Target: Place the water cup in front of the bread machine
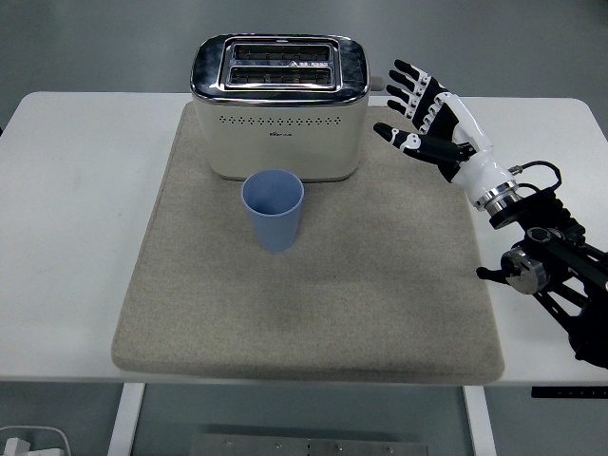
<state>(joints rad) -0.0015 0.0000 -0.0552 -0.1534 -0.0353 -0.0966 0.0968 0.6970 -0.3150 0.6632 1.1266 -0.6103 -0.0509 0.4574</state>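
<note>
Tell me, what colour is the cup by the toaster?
The cup is light blue, seen clearly in the head view, standing upright on the beige mat.

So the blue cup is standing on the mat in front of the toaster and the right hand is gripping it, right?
Not quite. The blue cup does stand on the mat in front of the toaster, but the head view shows the right hand open and well clear of it.
</note>
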